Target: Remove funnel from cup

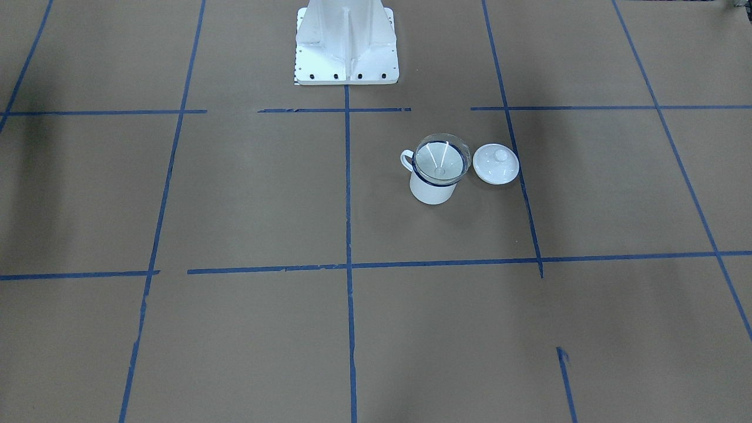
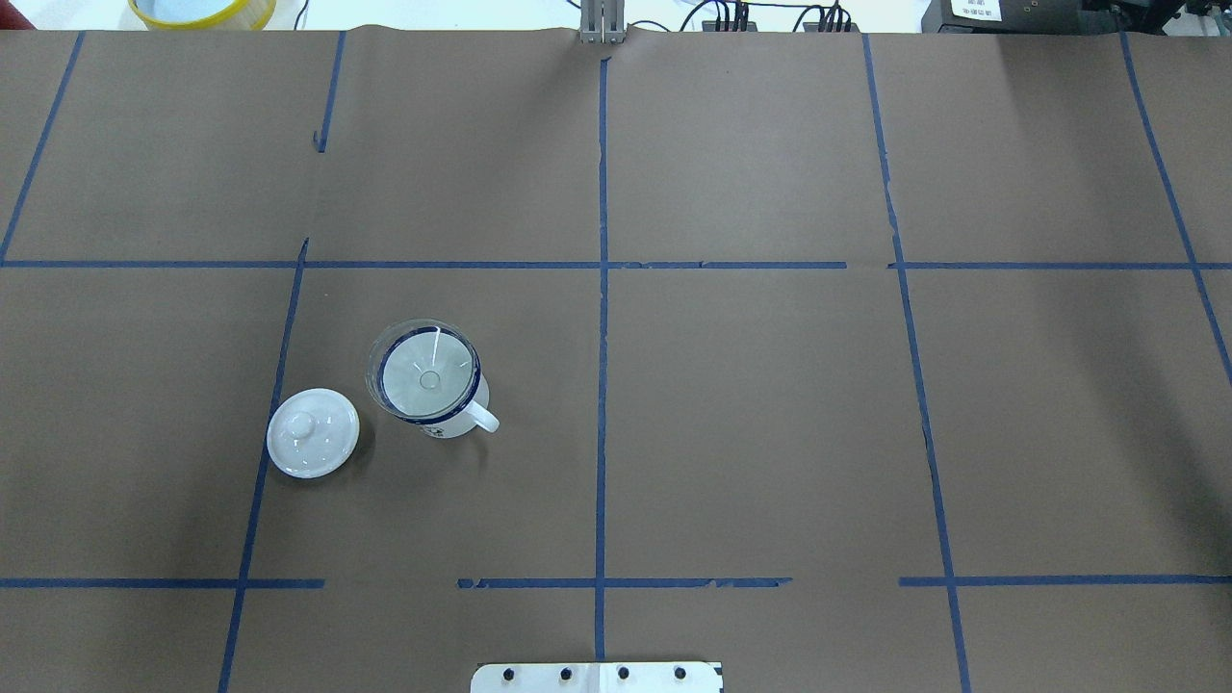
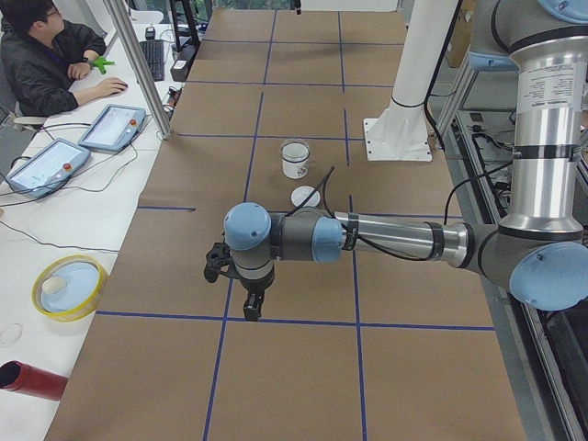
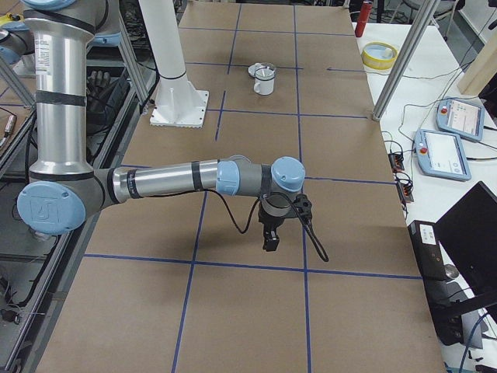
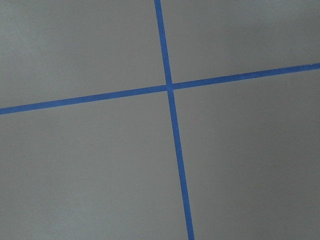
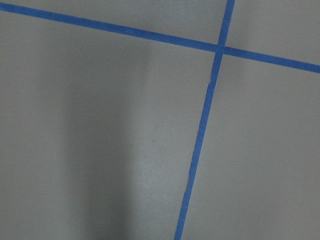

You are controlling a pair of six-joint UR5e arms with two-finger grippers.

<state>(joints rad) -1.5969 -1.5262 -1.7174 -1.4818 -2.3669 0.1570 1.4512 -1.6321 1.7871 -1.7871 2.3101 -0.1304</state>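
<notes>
Not started: clear plastic cone funnel [image 2: 423,378] sits in white enamel blue-rimmed mug [image 2: 445,426], with the round white knobbed lid [image 2: 312,434] at the mug's 8 o'clock in the overhead view. Left gripper [image 3: 252,307] and right gripper [image 4: 269,242] hang well away from it; can't tell if either is open or closed. Whole lift-out remains.

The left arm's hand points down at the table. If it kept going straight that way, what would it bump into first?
The left gripper would most likely hit only the brown paper table, near a blue tape crossing; its wrist view shows nothing else below. The cup stands well away.
</notes>
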